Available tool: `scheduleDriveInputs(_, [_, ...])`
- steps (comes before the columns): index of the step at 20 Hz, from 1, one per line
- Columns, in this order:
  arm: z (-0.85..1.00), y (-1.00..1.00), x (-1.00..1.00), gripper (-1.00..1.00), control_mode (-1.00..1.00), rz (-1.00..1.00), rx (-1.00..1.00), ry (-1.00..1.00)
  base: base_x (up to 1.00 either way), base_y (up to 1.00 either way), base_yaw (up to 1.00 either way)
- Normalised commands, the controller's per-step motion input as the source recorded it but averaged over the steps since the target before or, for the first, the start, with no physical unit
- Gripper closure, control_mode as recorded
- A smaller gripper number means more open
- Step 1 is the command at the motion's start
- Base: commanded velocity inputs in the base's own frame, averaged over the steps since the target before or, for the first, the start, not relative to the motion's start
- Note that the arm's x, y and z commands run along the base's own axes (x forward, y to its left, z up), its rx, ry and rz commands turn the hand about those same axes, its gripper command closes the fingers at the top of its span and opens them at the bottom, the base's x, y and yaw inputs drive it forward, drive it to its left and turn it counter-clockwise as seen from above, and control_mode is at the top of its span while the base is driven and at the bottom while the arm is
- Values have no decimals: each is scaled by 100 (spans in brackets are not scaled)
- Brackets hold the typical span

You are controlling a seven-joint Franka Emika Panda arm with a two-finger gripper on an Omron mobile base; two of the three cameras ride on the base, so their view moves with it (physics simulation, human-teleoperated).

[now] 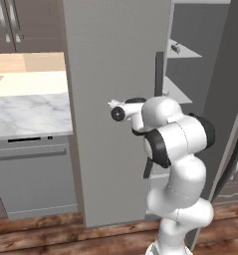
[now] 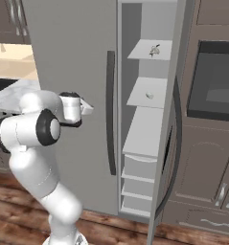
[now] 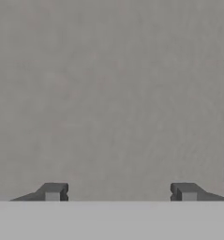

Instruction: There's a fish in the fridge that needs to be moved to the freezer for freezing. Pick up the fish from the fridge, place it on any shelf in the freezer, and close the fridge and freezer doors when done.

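Observation:
The fish [image 2: 155,49] is a tiny dark grey thing on the top shelf of the open fridge compartment, also seen as the fish [image 1: 175,48] past the closed door's edge. That compartment's door [image 2: 176,143] stands swung out, edge-on. The other tall grey door [image 1: 110,99] is closed, with its dark handle [image 2: 111,110] along its right edge. My gripper [image 3: 119,192] faces this closed door's flat face at close range. Its fingertips [image 3: 52,192] stand wide apart with nothing between them. The hand [image 1: 119,112] sits at mid-door height, left of the handle.
A small pale item [image 2: 149,95] lies on the middle shelf, with drawers [image 2: 137,167] below. A marble counter [image 1: 31,112] and a dishwasher [image 1: 36,174] stand to the left. A wall oven [image 2: 214,81] and cabinets stand right of the open door.

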Motion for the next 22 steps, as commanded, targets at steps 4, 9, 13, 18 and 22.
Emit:
scheduleDriveInputs(4, [2, -4, 5, -100, -100, 0, 0, 0, 0, 0, 0])
scheduleDriveInputs(9, [8, 0, -32, -100, -100, 0, 0, -2, 0, 0, 0])
scheduleDriveInputs(13, [25, -3, -56, -100, -100, 0, 0, -7, 0, 0, 0])
scheduleDriveInputs(18, [44, -5, -86, -100, -100, -3, 0, -8, 0, 0, 0])
scheduleDriveInputs(22, [78, -3, -100, -100, -100, -5, 0, -19, 0, 0, 0])
